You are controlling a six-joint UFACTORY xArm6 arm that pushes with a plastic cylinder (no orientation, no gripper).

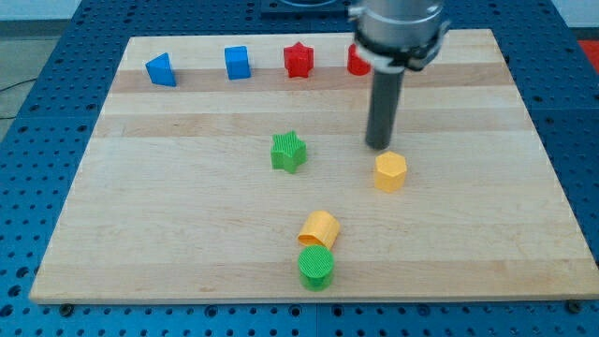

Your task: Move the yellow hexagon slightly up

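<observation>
The yellow hexagon [390, 172] lies on the wooden board [187, 215], right of centre. My tip [379, 146] stands just above it in the view, slightly to its left, and close to its upper edge; I cannot tell if they touch. The rod rises from there to the arm's dark mount at the view's top.
A green star [288, 151] lies left of the hexagon. A yellow block [319, 228] and a green cylinder [315, 267] sit together near the bottom. Along the top lie a blue triangle-like block [162, 70], a blue cube [238, 63], a red star [299, 60] and a red block [357, 62] partly hidden behind the arm.
</observation>
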